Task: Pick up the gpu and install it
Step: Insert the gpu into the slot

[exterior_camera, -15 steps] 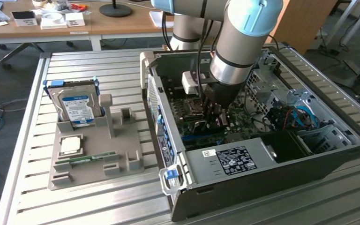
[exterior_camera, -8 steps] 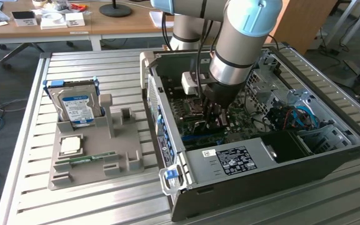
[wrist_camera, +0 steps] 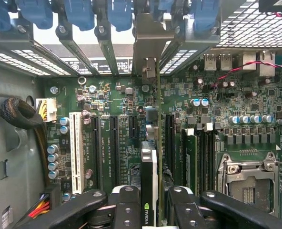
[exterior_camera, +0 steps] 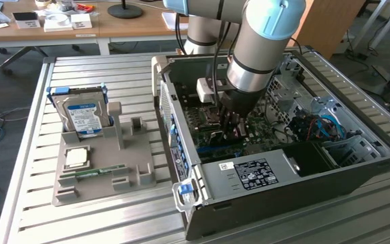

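The gpu (wrist_camera: 149,181), seen edge-on in the wrist view, stands upright between the two black fingers (wrist_camera: 126,210) of the gripper (wrist_camera: 149,210), whose jaws pinch the card from both sides; its metal bracket (wrist_camera: 150,47) reaches up to the row of rear slot covers. The card sits low over the motherboard (wrist_camera: 117,105), in line with one black expansion slot; whether its edge is seated cannot be told. Beside it lie one white slot (wrist_camera: 75,150), two further black slots (wrist_camera: 113,148) and four memory slots (wrist_camera: 198,157), with one empty CPU socket (wrist_camera: 246,183) beyond. In the exterior view the gripper (exterior_camera: 234,133) is lowered inside one open computer case (exterior_camera: 317,173), the arm (exterior_camera: 263,46) rising above it; one power supply (exterior_camera: 253,174) with a label occupies the case's near corner. On the slatted table (exterior_camera: 26,203), toward the exterior view's left, one grey holder tray (exterior_camera: 137,168) carries one upright hard drive (exterior_camera: 83,117), one CPU (exterior_camera: 76,157) and one RAM stick (exterior_camera: 93,171). One wooden desk (exterior_camera: 114,28) stands behind.
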Motion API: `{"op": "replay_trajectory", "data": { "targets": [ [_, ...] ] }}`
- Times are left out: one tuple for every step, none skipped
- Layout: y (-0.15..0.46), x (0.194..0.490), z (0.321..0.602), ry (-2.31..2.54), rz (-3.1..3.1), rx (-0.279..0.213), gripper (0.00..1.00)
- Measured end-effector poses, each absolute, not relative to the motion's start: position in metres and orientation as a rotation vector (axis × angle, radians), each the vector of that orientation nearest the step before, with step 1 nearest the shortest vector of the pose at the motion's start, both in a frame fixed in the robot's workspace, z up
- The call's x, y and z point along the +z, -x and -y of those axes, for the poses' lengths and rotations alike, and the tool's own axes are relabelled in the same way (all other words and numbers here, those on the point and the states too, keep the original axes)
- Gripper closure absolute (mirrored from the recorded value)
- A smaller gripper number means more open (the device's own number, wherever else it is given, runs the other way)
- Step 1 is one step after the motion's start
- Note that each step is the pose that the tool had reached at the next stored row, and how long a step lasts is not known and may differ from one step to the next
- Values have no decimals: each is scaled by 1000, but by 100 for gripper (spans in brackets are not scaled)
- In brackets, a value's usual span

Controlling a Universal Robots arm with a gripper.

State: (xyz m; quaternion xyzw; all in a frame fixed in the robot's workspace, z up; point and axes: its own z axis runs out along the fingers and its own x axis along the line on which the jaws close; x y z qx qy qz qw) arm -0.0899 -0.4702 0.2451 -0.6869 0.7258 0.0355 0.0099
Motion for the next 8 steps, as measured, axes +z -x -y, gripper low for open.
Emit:
{"op": "replay_trajectory", "data": {
  "targets": [
    [90,246,470,2144,-2266,111,73],
    [90,246,470,2144,-2266,111,73],
    [90,247,470,2144,-2266,111,73],
    [90,247,470,2145,-2266,111,73],
    [90,247,470,2145,-2266,111,73],
    [90,247,470,2145,-2266,111,73],
    [90,247,470,2145,-2266,110,73],
    [90,246,470,2145,-2266,110,73]
  ]
}}
